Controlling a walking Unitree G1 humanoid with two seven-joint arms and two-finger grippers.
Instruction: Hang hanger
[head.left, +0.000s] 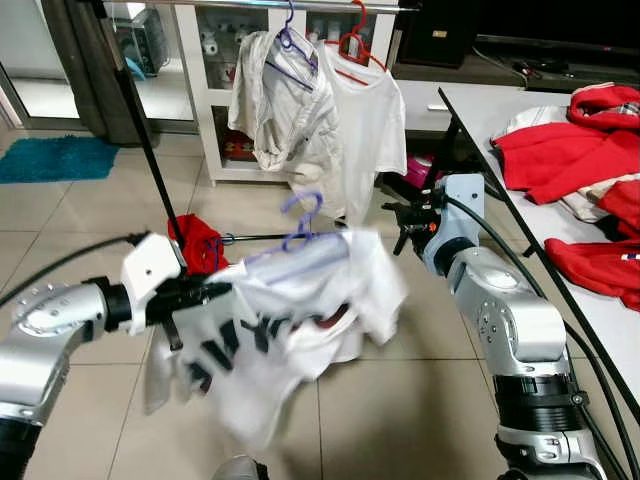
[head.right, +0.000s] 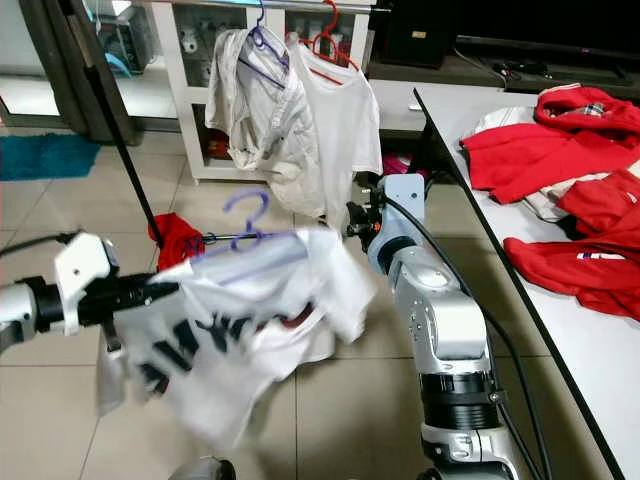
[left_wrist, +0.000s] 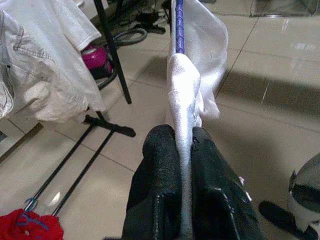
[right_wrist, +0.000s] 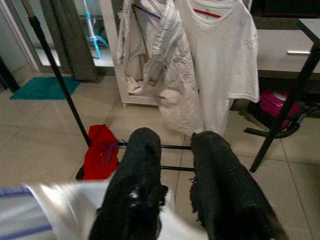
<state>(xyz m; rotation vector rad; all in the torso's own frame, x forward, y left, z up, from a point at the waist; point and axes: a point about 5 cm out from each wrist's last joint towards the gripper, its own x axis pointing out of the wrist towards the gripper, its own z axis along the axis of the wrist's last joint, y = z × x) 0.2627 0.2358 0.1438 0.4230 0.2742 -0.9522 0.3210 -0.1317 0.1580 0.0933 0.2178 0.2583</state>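
A white T-shirt with black lettering (head.left: 290, 320) hangs on a purple hanger (head.left: 303, 215), held in mid-air and motion-blurred. My left gripper (head.left: 205, 292) is shut on the shirt's shoulder and the hanger arm (left_wrist: 179, 30) inside it; the fabric is pinched between both pads (left_wrist: 160, 165). My right gripper (head.left: 402, 215) hovers just right of the shirt, and its fingers (right_wrist: 142, 165) stand apart with nothing between them. The clothes rail (head.left: 250, 4) runs across the top, farther off.
A beige shirt on a purple hanger (head.left: 285, 110) and a white T-shirt on a red hanger (head.left: 365, 110) hang from the rail. The rack's black pole (head.left: 150, 140) slants down to a red cloth (head.left: 200, 240). On the right, a table (head.left: 480, 105) carries red clothes (head.left: 570, 150).
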